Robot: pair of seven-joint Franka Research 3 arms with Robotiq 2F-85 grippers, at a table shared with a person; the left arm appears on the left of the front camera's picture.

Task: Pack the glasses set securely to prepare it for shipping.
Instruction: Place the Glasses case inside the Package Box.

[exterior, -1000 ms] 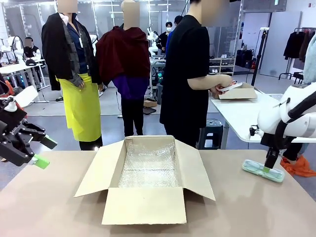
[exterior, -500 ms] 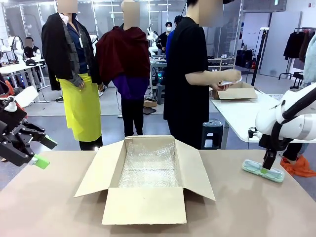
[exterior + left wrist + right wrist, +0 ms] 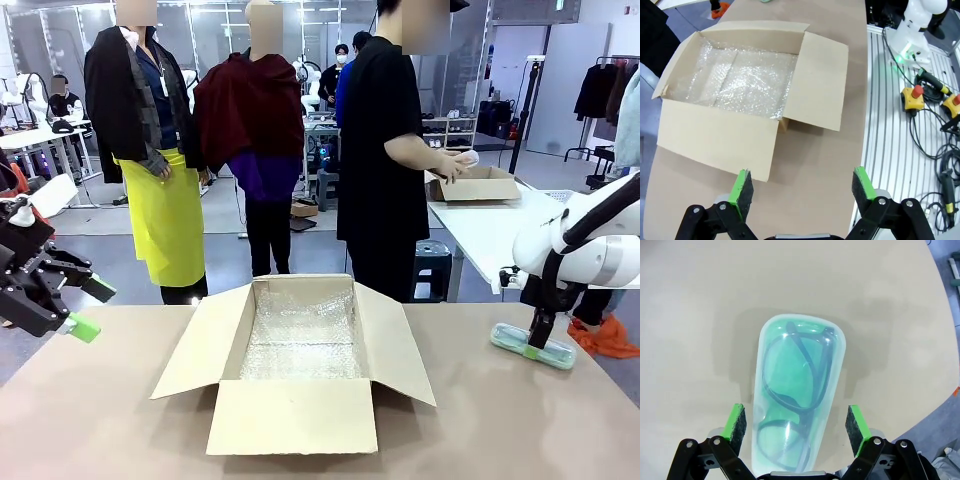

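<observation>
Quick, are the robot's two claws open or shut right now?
Left gripper: open, empty.
Right gripper: open, straddling the green glasses pack, not squeezing it.

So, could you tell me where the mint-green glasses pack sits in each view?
Front view: mint-green glasses pack at far right, under the right claw.
Left wrist view: the pack is a top-edge sliver near the orange cloth.
Right wrist view: the pack at centre, between the open claw's pads.
Shared landmark: the tan table.
</observation>
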